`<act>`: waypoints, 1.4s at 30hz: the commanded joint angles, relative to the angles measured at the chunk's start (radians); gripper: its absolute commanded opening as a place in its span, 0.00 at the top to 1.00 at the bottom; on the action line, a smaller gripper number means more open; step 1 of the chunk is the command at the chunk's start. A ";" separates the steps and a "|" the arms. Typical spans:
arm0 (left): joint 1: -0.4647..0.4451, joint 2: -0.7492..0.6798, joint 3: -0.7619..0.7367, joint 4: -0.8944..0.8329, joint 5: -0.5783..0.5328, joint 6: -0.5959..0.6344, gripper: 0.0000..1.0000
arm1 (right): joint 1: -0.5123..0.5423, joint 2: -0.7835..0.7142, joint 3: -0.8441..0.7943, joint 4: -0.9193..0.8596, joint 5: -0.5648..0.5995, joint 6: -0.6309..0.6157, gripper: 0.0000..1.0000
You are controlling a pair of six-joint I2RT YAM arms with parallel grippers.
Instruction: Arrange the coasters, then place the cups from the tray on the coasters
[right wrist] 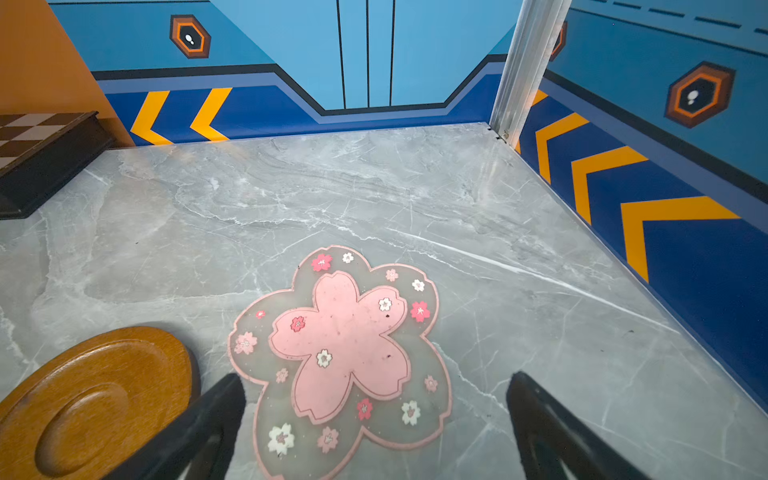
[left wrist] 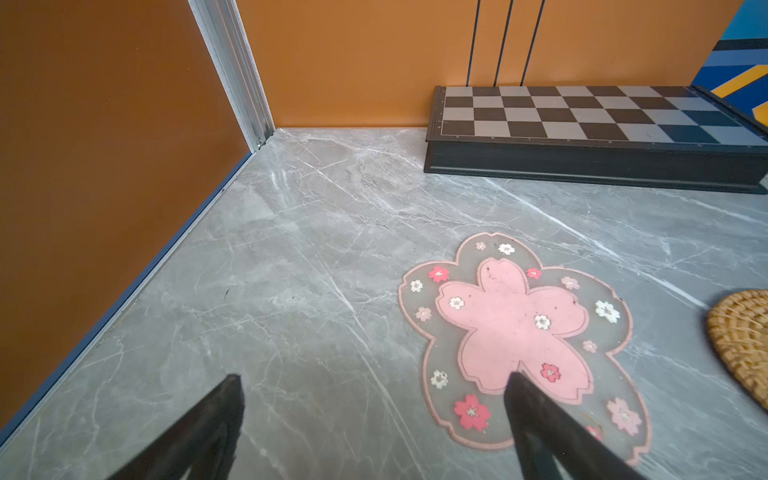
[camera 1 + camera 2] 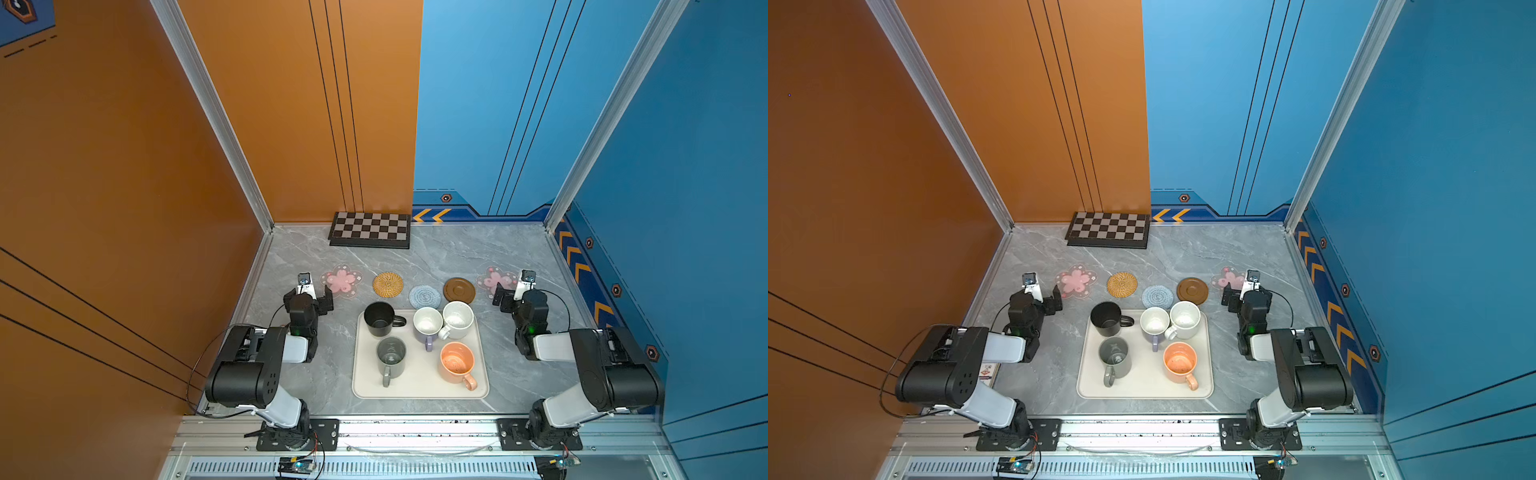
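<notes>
Five coasters lie in a row behind the tray (image 3: 419, 390): a pink flower (image 3: 343, 280), tan rattan (image 3: 387, 284), blue crochet (image 3: 424, 296), a brown wooden disc (image 3: 459, 289) and a second pink flower (image 3: 494, 280). On the tray stand the black (image 3: 379, 318), grey (image 3: 391, 356), lavender (image 3: 427, 325), speckled white (image 3: 458, 319) and peach (image 3: 457, 362) cups. My left gripper (image 2: 374, 378) is open and empty, just short of the left flower coaster (image 2: 511, 324). My right gripper (image 1: 374, 376) is open and empty, just short of the right flower coaster (image 1: 345, 340).
A black-and-grey chequered board (image 3: 370, 230) lies against the back wall. Orange and blue walls close in the marble table on three sides. The rattan coaster (image 2: 744, 345) shows in the left wrist view and the wooden disc (image 1: 95, 399) in the right wrist view.
</notes>
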 commanded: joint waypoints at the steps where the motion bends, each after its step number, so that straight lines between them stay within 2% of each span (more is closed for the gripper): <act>1: -0.008 0.010 0.015 -0.006 0.005 0.016 0.02 | -0.005 0.007 0.012 -0.019 0.016 -0.004 0.00; 40: -0.006 0.010 0.042 -0.064 0.040 0.026 0.02 | -0.006 0.007 0.015 -0.026 0.011 -0.004 0.00; 42: -0.004 0.010 0.042 -0.064 0.042 0.025 0.02 | -0.003 0.004 0.015 -0.032 -0.030 -0.019 0.00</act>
